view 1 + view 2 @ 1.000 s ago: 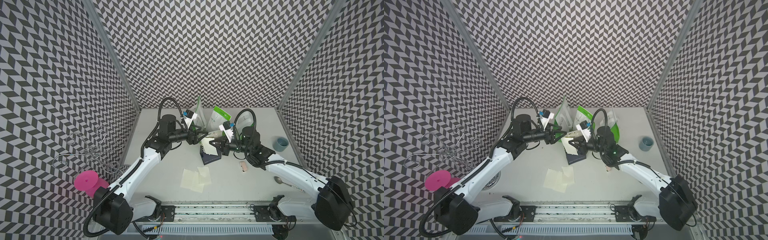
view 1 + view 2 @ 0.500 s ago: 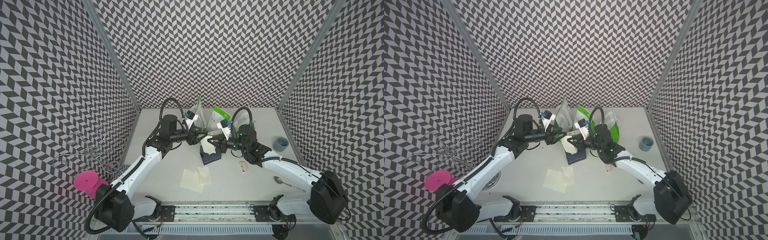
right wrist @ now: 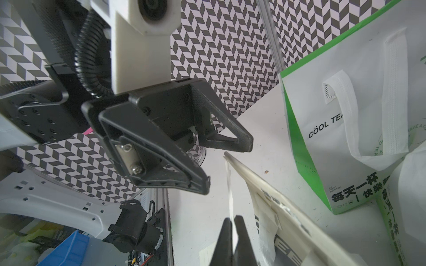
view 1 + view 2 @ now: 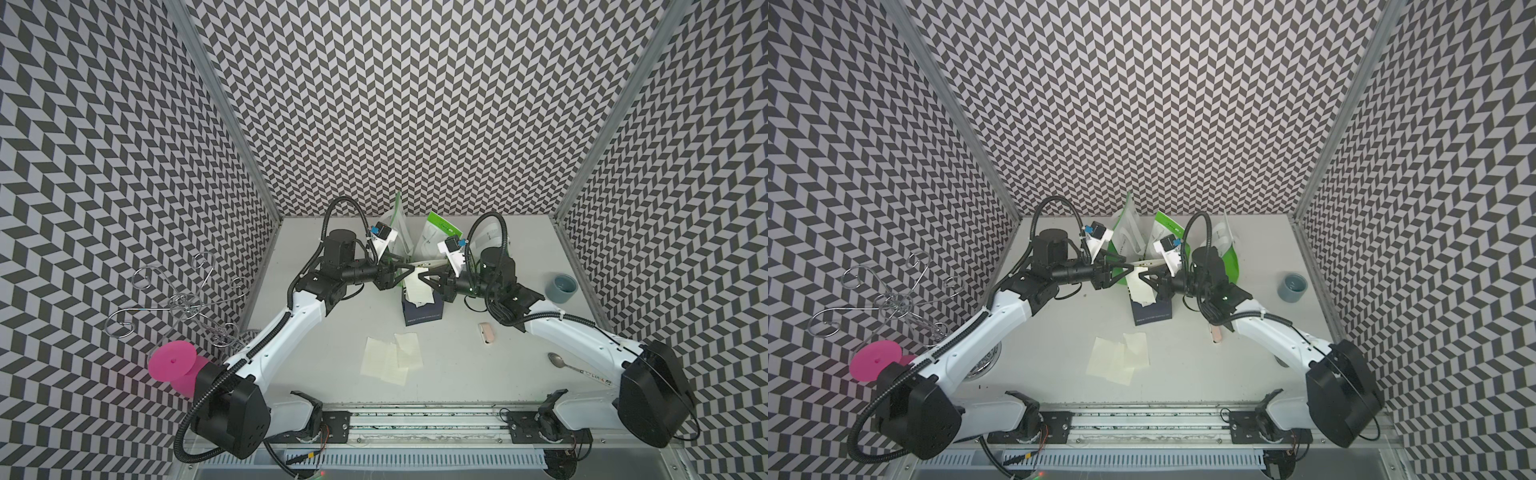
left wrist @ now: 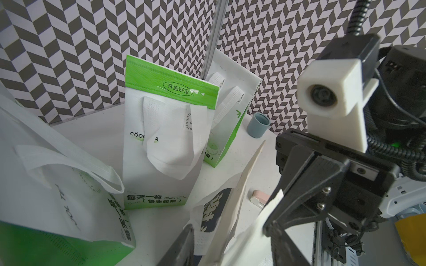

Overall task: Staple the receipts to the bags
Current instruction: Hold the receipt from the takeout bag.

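Note:
The navy-and-white bag (image 4: 423,309) stands mid-table, its top edge up between the two grippers. My right gripper (image 4: 423,276) is shut on a cream receipt (image 4: 417,287), holding it flat against the bag's upper front; in the right wrist view the slip (image 3: 230,195) runs edge-on out of the closed gripper (image 3: 232,222). My left gripper (image 5: 232,244) is open, one finger on each side of the navy bag's top (image 5: 216,207) and the receipt (image 5: 253,230). Three green-and-white bags (image 4: 436,237) stand behind. More receipts (image 4: 390,361) lie loose in front.
A small pinkish stapler (image 4: 487,332) lies right of the navy bag. Grey-blue cup (image 4: 561,288) at the right edge, spoon (image 4: 561,360) under the right arm. A wire rack (image 4: 183,299) and a pink disc (image 4: 172,365) stand by the left wall.
The right arm has shifted left, bringing the receipt closer onto the bag's top. The left gripper's jaws have narrowed around the bag's top edge.

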`<state>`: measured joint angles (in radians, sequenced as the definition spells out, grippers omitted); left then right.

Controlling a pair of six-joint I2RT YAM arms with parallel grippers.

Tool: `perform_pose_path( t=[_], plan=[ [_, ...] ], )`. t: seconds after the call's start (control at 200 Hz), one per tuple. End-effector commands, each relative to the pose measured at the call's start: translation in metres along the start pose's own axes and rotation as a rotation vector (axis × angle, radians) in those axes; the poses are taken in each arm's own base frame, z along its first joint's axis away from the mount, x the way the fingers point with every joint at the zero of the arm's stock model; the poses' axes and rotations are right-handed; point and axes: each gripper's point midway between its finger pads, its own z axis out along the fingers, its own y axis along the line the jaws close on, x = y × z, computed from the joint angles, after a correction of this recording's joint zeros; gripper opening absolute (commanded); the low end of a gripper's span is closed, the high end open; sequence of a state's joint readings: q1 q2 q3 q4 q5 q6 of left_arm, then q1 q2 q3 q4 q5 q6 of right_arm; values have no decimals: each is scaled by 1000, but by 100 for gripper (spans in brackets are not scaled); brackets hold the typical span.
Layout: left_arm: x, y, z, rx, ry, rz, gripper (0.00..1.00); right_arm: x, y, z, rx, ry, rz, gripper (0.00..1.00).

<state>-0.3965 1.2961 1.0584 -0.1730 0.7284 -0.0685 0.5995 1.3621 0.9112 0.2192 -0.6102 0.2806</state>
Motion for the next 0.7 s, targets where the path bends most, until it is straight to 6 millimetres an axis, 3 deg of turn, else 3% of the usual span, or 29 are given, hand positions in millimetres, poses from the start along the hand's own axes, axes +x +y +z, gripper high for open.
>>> perform_pose_path(
  t=[0.0,0.476,0.691],
  plan=[
    [-1,2,0,2,-11,12,56,-12,5,-2,-20,-46,-32,0],
    [2,2,1,9,-8,10,43,-11,-1,0,-9,-64,1,0],
    [4,1,1,8,-7,8,43,-12,-1,2,-18,-75,16,0]
  ],
)
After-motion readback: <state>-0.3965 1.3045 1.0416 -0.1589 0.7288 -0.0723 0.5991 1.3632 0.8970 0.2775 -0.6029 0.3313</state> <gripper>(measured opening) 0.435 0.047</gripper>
